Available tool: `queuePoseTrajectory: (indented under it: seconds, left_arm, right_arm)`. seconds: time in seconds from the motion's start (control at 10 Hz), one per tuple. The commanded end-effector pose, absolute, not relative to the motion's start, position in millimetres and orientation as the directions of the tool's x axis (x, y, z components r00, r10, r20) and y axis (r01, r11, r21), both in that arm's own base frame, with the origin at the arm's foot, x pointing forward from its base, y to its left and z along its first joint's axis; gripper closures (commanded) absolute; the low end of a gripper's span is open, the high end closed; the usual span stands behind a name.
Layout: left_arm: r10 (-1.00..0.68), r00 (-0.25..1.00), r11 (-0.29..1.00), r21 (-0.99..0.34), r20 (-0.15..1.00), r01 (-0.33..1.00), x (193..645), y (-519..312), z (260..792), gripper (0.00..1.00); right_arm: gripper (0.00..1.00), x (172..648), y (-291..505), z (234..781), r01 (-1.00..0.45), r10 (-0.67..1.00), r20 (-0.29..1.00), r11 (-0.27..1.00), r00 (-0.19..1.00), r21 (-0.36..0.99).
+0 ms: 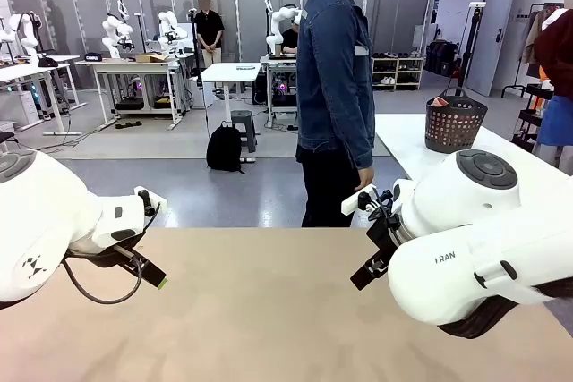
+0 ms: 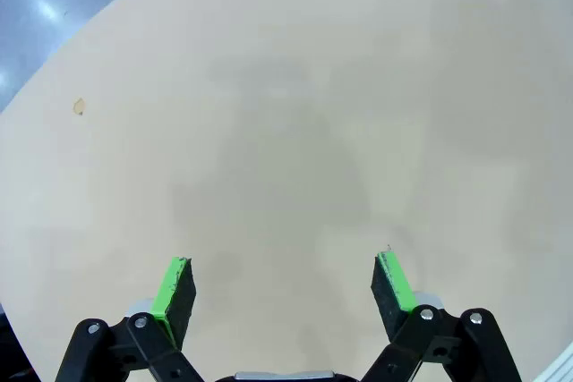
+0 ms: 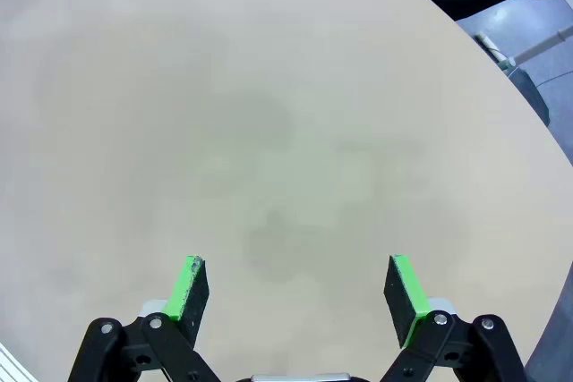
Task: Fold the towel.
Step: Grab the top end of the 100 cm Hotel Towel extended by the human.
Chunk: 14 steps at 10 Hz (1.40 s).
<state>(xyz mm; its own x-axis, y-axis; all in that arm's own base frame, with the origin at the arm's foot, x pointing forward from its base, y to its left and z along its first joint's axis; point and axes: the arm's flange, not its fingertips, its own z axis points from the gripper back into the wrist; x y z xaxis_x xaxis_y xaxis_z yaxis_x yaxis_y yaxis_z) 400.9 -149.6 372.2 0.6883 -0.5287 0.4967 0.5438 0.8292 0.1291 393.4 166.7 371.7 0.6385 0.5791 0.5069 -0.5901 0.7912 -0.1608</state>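
Towel folding looks not yet begun, and where the towel lies I cannot tell from these views. Both arms hover low over the bare tan tabletop [image 1: 269,310]. The left fingers [image 2: 175,292] stand spread wide and grasp nothing, and the right fingers [image 3: 407,297] are likewise released. A person in a denim jacket [image 1: 333,87] stands at the far edge, one hand [image 1: 363,176] hanging loose. The next move, I judge, calls for the cloth to be laid flat within reach, then for each arm to pinch a corner.

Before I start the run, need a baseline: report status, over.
Left gripper open, right gripper open, both holding nothing, over the tan table. Person standing at far edge, hand at side. Dark basket on the next table, far right.
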Motion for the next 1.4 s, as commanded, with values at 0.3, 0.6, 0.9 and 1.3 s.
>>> queuePoseTrajectory:
  seconds: [0.3,0.6,0.9,1.3]
  left_arm:
    - [-0.537,0.728,0.819,0.056,0.426,0.571,410,-139,408,0.0]
    - [-0.446,0.8,0.814,-0.19,0.4,0.549,422,-93,477,0.0]
    - [-0.301,0.859,0.57,-0.643,0.415,0.511,408,-23,521,0.0]
    - [-0.139,0.893,0.383,-0.809,0.428,0.447,396,89,528,0.0]
  right_arm:
    - [0.0,398,154,412,-0.588,0.561,0.47,0.802,0.681,-0.105]
    - [0.0,401,115,475,-0.582,0.441,0.48,0.79,0.759,0.195]
    - [0.0,398,26,511,-0.537,0.237,0.529,0.653,0.815,0.534]
    - [0.0,371,-96,531,-0.488,0.052,0.518,0.425,0.854,0.762]
